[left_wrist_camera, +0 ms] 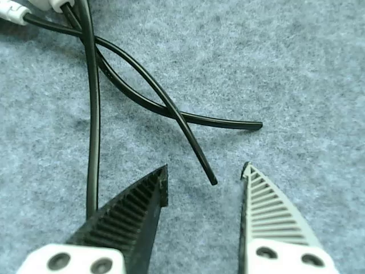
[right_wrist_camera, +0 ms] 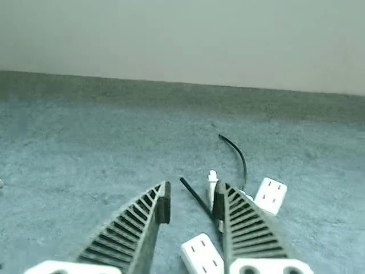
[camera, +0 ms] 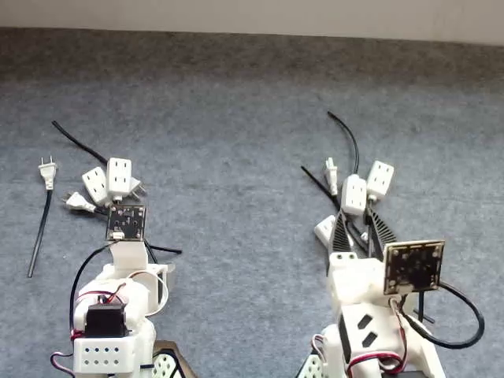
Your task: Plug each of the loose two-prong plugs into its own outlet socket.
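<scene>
High view: a grey mat (camera: pixel 236 118) holds 2 clusters of white parts, 1 ahead of each arm. By the left arm, 2 outlet sockets (camera: pixel 110 179) lie touching each other. A white plug (camera: pixel 77 202) lies just beside them, and a two-prong plug (camera: pixel 47 171) lies well apart, with its prongs bare and its black cord trailing away. By the right arm, 3 more sockets (camera: pixel 353 194) lie close together, with a small plug (camera: pixel 331 175) beside them, prongs free.

Left wrist view: the left gripper (left_wrist_camera: pixel 205 171) hangs with jaws spread and nothing between them, just above crossed black cords (left_wrist_camera: pixel 142 100). Right wrist view: the right gripper (right_wrist_camera: pixel 191 198) is likewise spread and empty, pointed toward its cluster.

No plug looks seated in a socket – at least 3 appear loose – so the task seems to be at its start, with every insertion left to do
</scene>
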### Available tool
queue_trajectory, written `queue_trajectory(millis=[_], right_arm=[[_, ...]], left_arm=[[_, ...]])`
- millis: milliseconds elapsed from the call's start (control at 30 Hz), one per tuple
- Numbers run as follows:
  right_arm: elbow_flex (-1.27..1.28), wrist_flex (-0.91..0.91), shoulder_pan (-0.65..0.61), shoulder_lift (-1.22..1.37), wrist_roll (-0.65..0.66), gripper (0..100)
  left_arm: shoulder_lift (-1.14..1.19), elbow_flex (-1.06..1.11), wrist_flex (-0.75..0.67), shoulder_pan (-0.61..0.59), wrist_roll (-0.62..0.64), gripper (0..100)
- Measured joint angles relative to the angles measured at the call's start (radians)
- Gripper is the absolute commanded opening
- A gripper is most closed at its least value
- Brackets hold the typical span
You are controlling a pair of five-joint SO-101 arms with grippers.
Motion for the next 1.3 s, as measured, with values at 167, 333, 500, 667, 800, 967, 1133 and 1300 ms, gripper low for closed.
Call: queue_trajectory(millis=[167,333,500,667,800,967,1133,1300], right_arm=[[-0.014,0.008,0.11,0.006,0.195,13.9],[-0.135,0.025,0.167,0.198,0.218,25.5],[-0.44,0.21,0.17,0.686,0.218,34.3],[-0.898,0.422,0.097,1.224,0.218,34.3],[-1.045,0.428,0.04,1.511,0.285,34.3],[-0.985,0.428,-0.041,1.651,0.334,34.3],[-0.898,0.428,-0.041,1.669,0.373,34.3],[-0.671,0.371,-0.043,1.671,0.443,34.3]], left_arm=[[0.0,0.0,0.0,0.0,0.0,21],[0.0,0.0,0.0,0.0,0.0,21],[0.0,0.0,0.0,0.0,0.0,21],[0.0,0.0,0.0,0.0,0.0,21],[0.0,0.0,0.0,0.0,0.0,21],[0.0,0.0,0.0,0.0,0.0,21],[0.0,0.0,0.0,0.0,0.0,21],[0.0,0.0,0.0,0.0,0.0,21]])
